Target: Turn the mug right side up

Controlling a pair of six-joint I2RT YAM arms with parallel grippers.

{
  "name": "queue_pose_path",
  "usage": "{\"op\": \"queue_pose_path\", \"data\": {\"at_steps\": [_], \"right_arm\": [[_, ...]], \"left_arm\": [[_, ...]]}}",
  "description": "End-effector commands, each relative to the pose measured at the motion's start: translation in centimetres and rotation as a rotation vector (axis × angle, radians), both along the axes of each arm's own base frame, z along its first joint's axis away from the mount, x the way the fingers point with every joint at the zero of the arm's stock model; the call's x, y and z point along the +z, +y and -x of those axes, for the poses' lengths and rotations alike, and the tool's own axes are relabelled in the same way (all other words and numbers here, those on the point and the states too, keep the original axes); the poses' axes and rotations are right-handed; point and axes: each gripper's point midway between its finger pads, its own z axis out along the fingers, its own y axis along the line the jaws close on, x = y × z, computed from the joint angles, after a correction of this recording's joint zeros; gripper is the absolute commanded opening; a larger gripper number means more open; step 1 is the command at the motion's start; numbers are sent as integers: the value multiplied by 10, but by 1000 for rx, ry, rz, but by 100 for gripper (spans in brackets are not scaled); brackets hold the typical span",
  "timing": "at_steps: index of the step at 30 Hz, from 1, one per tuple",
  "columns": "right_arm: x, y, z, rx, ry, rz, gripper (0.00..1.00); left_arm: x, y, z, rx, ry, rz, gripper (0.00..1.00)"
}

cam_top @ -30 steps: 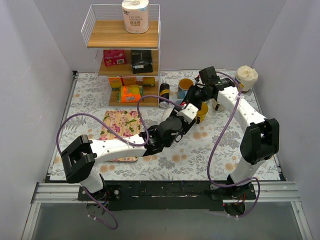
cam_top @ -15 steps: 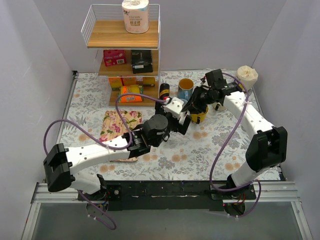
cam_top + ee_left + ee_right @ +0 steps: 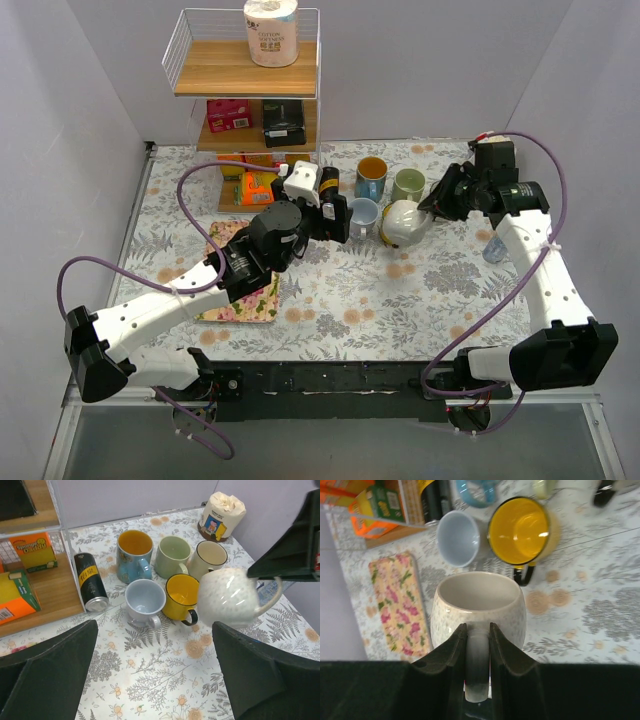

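The mug [image 3: 403, 222] is white and speckled and hangs tilted well above the table. My right gripper [image 3: 437, 205] is shut on its handle. In the right wrist view the two fingers pinch the handle [image 3: 478, 665] and the mug's mouth [image 3: 478, 592] shows beyond them. My left gripper [image 3: 335, 215] stands wide open to the left of the mug, apart from it. In the left wrist view the mug [image 3: 227, 596] floats ahead at the right, and only patterned tablecloth lies between the left gripper's [image 3: 155, 665] fingers.
Upright mugs cluster under and behind the held one: yellow [image 3: 181, 596], pale blue [image 3: 145, 599], blue with orange inside [image 3: 134, 552], green [image 3: 172, 555], cream [image 3: 210, 557]. A black can [image 3: 90, 582] stands by the shelf [image 3: 250, 80]. A floral mat [image 3: 240, 270] lies left.
My left gripper opened, let go of the mug and drew back to the left. The right arm swung right, keeping the mug by its handle.
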Motion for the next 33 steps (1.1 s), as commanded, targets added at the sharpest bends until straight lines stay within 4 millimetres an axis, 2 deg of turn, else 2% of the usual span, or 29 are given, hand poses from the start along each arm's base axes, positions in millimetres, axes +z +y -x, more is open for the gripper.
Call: {"op": "queue_pose_path", "data": {"at_steps": [1, 7, 8, 11, 12, 13, 14, 15, 16, 26, 33], "right_arm": [[29, -55, -5, -141, -155, 179, 1], [31, -112, 0, -327, -207, 351, 1], [22, -117, 0, -338, -207, 375, 1], [15, -131, 1, -395, -235, 425, 1], [5, -134, -4, -410, -251, 433, 1], [6, -139, -3, -440, -273, 445, 1], [6, -139, -6, -445, -303, 440, 1], [-4, -139, -11, -445, -332, 440, 1], [-1, -142, -12, -467, -360, 444, 1], [-34, -172, -30, -611, -431, 543, 1], [-51, -178, -38, -685, -453, 532, 1]], "left_arm": [[12, 8, 5, -29, 58, 62, 98], [13, 13, 6, -33, 80, 55, 98], [14, 14, 6, -33, 79, 56, 98], [14, 17, 7, -31, 84, 58, 98], [14, 18, 7, -30, 87, 57, 98], [13, 19, 7, -30, 90, 56, 98], [14, 19, 7, -32, 92, 62, 98], [13, 19, 7, -32, 96, 60, 98], [12, 19, 8, -35, 98, 57, 98], [2, 21, 5, -29, 127, 43, 98], [-4, 24, 3, -29, 147, 39, 98]]}}
